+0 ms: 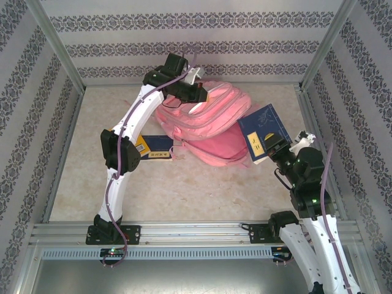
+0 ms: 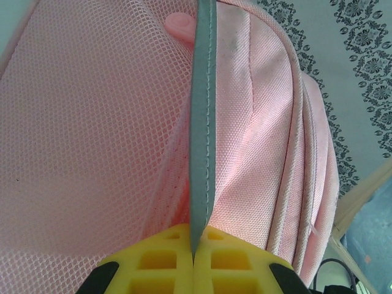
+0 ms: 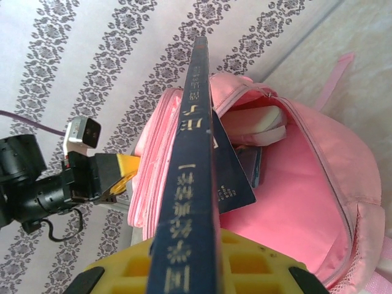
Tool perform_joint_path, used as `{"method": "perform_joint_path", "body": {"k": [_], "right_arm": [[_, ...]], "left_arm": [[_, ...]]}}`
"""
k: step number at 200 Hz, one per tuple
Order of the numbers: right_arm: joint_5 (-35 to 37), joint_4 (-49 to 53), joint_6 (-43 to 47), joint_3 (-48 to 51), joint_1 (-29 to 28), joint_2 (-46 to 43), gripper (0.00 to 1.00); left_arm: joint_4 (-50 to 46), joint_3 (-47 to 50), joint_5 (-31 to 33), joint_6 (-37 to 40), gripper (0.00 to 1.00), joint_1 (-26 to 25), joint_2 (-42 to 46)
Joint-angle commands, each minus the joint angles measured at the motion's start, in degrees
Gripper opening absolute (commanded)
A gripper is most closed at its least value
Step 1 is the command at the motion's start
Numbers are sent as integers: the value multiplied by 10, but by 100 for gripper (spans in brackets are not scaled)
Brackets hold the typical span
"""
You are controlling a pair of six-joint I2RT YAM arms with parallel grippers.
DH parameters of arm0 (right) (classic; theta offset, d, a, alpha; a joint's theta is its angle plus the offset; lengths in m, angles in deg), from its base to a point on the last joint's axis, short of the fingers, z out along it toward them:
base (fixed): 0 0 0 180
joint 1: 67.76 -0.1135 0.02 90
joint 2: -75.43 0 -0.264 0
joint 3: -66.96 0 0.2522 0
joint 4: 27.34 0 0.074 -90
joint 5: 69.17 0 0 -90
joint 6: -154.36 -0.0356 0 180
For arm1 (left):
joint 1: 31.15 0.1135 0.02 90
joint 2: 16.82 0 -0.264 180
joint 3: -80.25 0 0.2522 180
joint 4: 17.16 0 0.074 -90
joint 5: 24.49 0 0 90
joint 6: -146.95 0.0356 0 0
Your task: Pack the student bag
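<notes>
Left gripper is clenched on the grey trim of the student bag; right gripper is clamped on a blue book. The bag is laid far-centre on the counter; its open interior is seen from the right wrist.

Both arms are white tubes with chunky black joints: the left arm at centre left, the right arm at lower right. A thin purple cable runs along each. The fingers are bright yellow with square holes.

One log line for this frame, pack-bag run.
left gripper: shut on bag trim | right gripper: shut on blue book, at open bag, not in | second book: on table
</notes>
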Motion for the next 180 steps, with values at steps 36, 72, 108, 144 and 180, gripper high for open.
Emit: {"method": "perform_joint_path", "body": {"k": [36, 72, 108, 144, 180], "right_arm": [[13, -89, -26, 53, -10, -50, 0], [6, -117, -13, 67, -14, -62, 0], [20, -113, -9, 90, -14, -11, 0], [-56, -239, -43, 109, -15, 142, 0], [-172, -434, -84, 81, -22, 318, 0]], "left_arm": [[65, -23, -23, -61, 0, 32, 43], [78, -16, -36, -79, 0, 39, 43], [97, -15, -55, -94, 0, 40, 56], [145, -7, -114, -130, 0, 41, 61], [213, 24, -180, -170, 0, 49, 59]]}}
